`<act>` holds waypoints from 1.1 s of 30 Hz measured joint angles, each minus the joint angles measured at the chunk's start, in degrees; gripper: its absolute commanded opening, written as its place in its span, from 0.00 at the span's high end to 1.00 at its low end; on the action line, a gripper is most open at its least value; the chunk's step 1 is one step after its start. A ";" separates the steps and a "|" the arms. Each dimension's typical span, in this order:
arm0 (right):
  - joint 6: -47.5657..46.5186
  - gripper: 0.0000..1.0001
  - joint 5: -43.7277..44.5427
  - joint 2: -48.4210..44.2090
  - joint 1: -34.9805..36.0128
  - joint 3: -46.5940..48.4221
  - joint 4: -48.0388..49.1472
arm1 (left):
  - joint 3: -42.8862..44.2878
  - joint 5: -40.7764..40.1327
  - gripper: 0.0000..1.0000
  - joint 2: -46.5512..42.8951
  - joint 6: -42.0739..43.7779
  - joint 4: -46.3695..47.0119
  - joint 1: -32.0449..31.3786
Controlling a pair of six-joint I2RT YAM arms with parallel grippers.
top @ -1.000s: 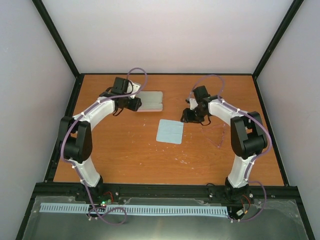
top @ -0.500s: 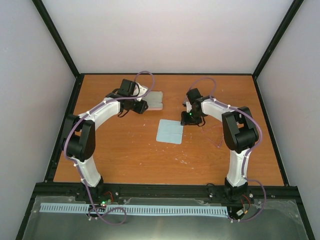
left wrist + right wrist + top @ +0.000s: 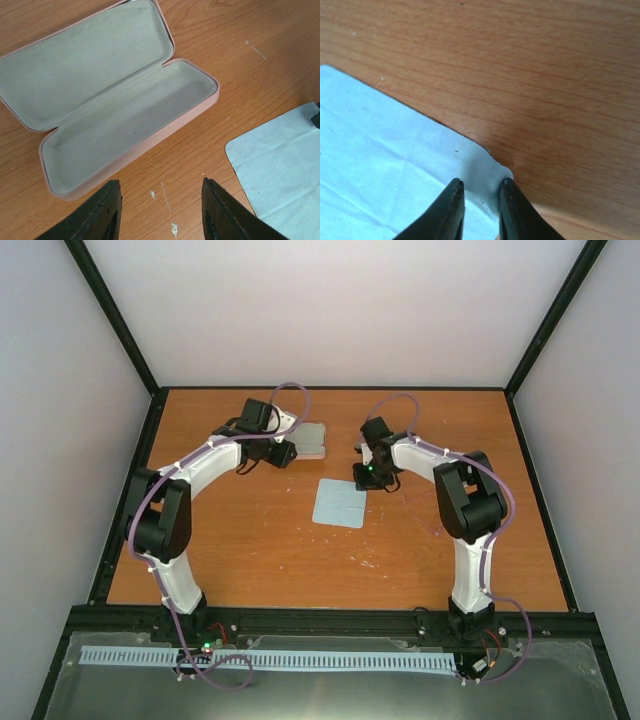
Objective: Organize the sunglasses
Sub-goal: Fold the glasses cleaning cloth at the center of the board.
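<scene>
The sunglasses [image 3: 427, 508] show only as faint reddish lines on the wood, right of the cloth, in the top view. The pink case [image 3: 311, 441] lies open and empty at the back; in the left wrist view [image 3: 125, 120] its grey lining shows. My left gripper [image 3: 279, 452] [image 3: 161, 182] is open and empty, just in front of the case. The light blue cloth [image 3: 340, 503] [image 3: 395, 150] lies flat mid-table. My right gripper [image 3: 366, 475] [image 3: 481, 182] is low over the cloth's far right corner, jaws a little apart with the corner bunched between them.
The cloth's edge also shows at the right of the left wrist view [image 3: 280, 160]. Small white scuffs [image 3: 155, 194] mark the wood between the left fingers. Black frame posts and grey walls ring the table [image 3: 250, 540].
My right gripper has moved left and down onto the cloth's corner. My left gripper has shifted right, closer along the case's front.
</scene>
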 measured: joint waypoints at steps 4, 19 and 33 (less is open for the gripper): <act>0.52 0.97 0.07 0.22 0.37 -0.04 0.02 | -0.02 0.00 0.55 0.09 0.00 0.13 -0.07; 0.24 0.97 3.23 -0.20 0.59 -0.74 0.42 | 0.44 7.89 0.83 5.79 4.59 1.46 -5.03; -2.45 0.97 3.82 0.11 -0.20 0.13 -0.42 | 9.57 17.66 0.79 17.81 7.54 -3.56 -5.35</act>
